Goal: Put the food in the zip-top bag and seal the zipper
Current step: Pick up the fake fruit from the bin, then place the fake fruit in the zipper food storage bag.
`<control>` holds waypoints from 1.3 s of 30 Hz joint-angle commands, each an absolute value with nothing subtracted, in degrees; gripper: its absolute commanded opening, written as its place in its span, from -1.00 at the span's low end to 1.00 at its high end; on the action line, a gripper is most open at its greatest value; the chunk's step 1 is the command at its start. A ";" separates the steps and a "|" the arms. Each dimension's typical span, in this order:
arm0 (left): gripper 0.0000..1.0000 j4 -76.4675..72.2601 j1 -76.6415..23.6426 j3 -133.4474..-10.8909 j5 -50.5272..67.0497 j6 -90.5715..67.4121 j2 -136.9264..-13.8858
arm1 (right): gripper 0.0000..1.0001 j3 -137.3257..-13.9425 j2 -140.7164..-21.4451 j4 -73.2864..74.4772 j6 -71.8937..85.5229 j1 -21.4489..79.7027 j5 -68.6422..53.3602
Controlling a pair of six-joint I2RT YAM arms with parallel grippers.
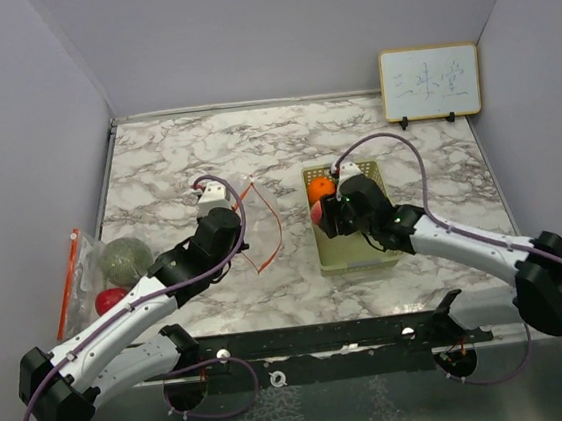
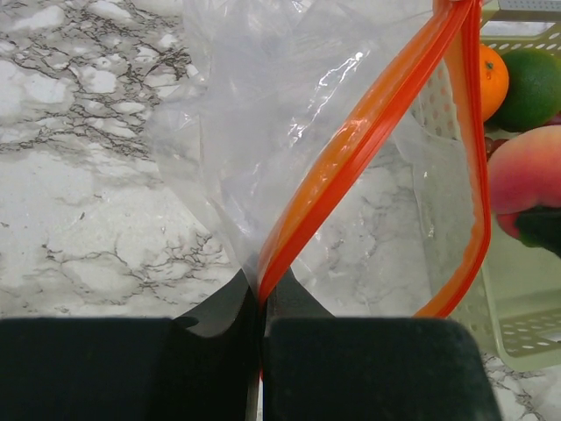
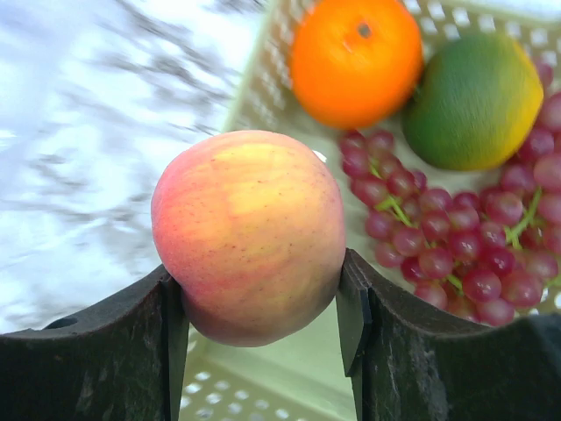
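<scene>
My left gripper [image 1: 241, 237] is shut on the orange zipper rim [image 2: 351, 149] of the clear zip-top bag [image 2: 263, 114] and holds its mouth open on the marble table. My right gripper [image 3: 259, 276] is shut on a red-peach round fruit [image 3: 250, 232] and holds it over the left edge of the pale green tray [image 1: 351, 253], right of the bag mouth; this fruit also shows in the left wrist view [image 2: 521, 175]. An orange [image 3: 355, 57], a green fruit [image 3: 473, 101] and red grapes [image 3: 447, 246] lie in the tray.
A grey-green netted melon [image 1: 125, 257] and a red fruit [image 1: 110, 299] lie at the left table edge under clear plastic with an orange strip [image 1: 67, 283]. A small whiteboard [image 1: 429, 82] stands at the back right. Walls close the table on three sides.
</scene>
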State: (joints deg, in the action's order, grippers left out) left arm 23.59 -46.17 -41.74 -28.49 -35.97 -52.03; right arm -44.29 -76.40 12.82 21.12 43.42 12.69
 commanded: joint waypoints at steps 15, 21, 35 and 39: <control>-1.00 21.33 -46.13 -50.12 -17.60 -37.11 -55.56 | -0.33 -43.58 -70.90 -16.43 18.59 48.87 -28.07; -1.00 22.92 -46.07 -49.21 -11.79 -40.22 -51.42 | -0.31 -47.72 -74.64 -13.60 18.27 48.92 -2.79; -1.00 11.94 -46.08 -39.91 -7.79 -46.21 -48.30 | 0.87 -54.93 -78.36 -2.41 12.58 51.76 7.99; -1.00 11.26 -46.01 -40.25 -10.40 -45.51 -49.11 | 0.99 -53.14 -74.28 -0.14 12.22 51.77 8.54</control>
